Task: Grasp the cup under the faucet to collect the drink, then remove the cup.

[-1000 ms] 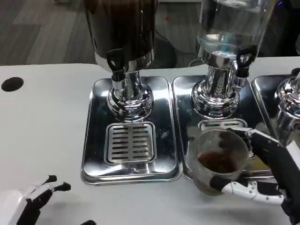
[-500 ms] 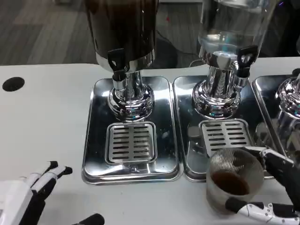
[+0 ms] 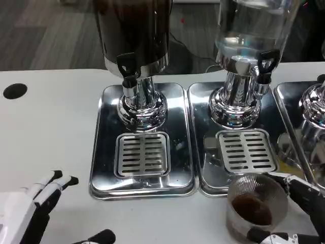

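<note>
R hand (image 3: 297,213) grips cup (image 3: 255,206) w/ dark drink, near tray (image 3: 203,175)

No text, label, brand, number or sign can be read anywhere: not on the dark drink dispenser (image 3: 133,35), the clear dispenser (image 3: 252,30), the steel drip trays (image 3: 104,152), the cup (image 3: 255,206) or the white table (image 3: 45,132).

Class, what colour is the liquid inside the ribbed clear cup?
Dark reddish-brown liquid, seen best in the head view.
</note>
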Controlling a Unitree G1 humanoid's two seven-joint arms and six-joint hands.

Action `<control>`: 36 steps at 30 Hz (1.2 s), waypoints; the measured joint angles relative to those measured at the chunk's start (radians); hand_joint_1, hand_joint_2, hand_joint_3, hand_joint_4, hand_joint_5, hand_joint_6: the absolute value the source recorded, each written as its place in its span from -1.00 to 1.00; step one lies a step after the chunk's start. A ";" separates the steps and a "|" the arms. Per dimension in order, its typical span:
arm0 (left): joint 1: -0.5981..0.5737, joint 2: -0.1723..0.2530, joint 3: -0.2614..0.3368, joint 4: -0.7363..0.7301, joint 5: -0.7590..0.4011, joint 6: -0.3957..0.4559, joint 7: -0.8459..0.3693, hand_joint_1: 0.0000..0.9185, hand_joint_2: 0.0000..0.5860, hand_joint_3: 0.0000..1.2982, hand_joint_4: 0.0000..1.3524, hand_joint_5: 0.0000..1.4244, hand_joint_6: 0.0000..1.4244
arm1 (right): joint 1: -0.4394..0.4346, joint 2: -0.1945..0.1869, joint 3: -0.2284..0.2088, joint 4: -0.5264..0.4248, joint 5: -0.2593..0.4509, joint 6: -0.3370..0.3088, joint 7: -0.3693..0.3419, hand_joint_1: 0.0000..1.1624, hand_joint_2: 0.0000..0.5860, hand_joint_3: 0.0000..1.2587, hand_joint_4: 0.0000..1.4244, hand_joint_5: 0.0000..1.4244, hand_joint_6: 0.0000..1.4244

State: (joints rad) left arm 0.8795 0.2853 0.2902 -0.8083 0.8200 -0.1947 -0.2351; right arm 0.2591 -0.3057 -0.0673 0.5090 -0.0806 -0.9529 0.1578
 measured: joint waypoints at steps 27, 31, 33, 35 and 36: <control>0.005 -0.017 -0.025 -0.042 0.016 0.026 -0.049 -1.00 -0.65 -0.66 -0.90 -0.79 -0.42 | -0.068 -0.016 -0.008 0.216 -0.130 -0.186 -0.109 0.23 -0.74 -0.52 -0.60 -0.50 -0.85; 0.016 -0.018 -0.023 -0.043 0.016 0.026 -0.049 -1.00 -0.65 -0.66 -0.90 -0.79 -0.42 | -0.068 -0.022 0.006 0.224 -0.147 -0.185 -0.111 0.14 -0.73 -0.67 -0.74 -0.59 -0.86; 0.016 -0.018 -0.023 -0.045 0.016 0.026 -0.049 -1.00 -0.65 -0.66 -0.90 -0.79 -0.42 | -0.068 -0.023 0.011 0.224 -0.150 -0.186 -0.111 0.12 -0.71 -0.69 -0.77 -0.61 -0.86; 0.016 -0.018 -0.023 -0.047 0.017 0.026 -0.049 -1.00 -0.65 -0.66 -0.90 -0.79 -0.42 | -0.067 -0.026 0.012 0.219 -0.149 -0.186 -0.111 0.10 -0.71 -0.72 -0.80 -0.64 -0.86; 0.016 -0.018 -0.023 -0.048 0.017 0.026 -0.049 -1.00 -0.65 -0.66 -0.90 -0.79 -0.42 | -0.067 -0.027 0.013 0.213 -0.148 -0.186 -0.111 0.07 -0.73 -0.74 -0.81 -0.65 -0.86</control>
State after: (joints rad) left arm 0.8960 0.2677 0.2667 -0.8561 0.8365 -0.1687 -0.2839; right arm 0.1925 -0.3328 -0.0545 0.7220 -0.2282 -1.1386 0.0464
